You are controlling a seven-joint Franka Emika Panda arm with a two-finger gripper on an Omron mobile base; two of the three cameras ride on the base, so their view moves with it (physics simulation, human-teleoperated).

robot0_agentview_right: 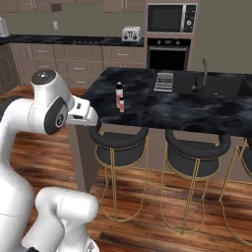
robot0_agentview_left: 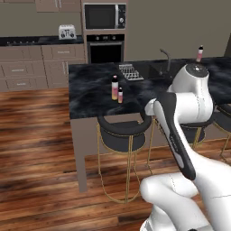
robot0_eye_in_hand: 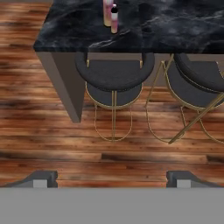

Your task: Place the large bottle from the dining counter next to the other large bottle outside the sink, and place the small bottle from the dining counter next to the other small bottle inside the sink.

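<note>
You are at the first step: your jaws (robot0_eye_in_hand: 112, 177) hang spread wide, holding nothing. The large bottle (robot0_agentview_left: 115, 87) and small bottle (robot0_agentview_left: 120, 95) stand touching on the tabletop (robot0_agentview_left: 90, 90), well ahead of the jaws; next comes the reach.

You're looking at a home kitchen: beyond the end effector (robot0_eye_in_hand: 112, 180) stand a built-in oven (robot0_agentview_left: 104, 48), microwave (robot0_agentview_left: 104, 16), toaster (robot0_agentview_left: 66, 31), sink (robot0_agentview_right: 212, 83) and stools (robot0_eye_in_hand: 113, 72) on a wooden floor (robot0_eye_in_hand: 43, 144).

No readable text, brand, number or sign in any view. The large bottle (robot0_agentview_left: 114, 87) and small bottle (robot0_agentview_left: 120, 95) near the left end of the tabletop (robot0_agentview_left: 90, 97) carry pink/orange label bands, too small and blurred to show lettering. Microwave (robot0_agentview_right: 172, 17), oven (robot0_agentview_right: 168, 53) and toaster (robot0_agentview_right: 131, 34) show panels but no legible marks.
</note>
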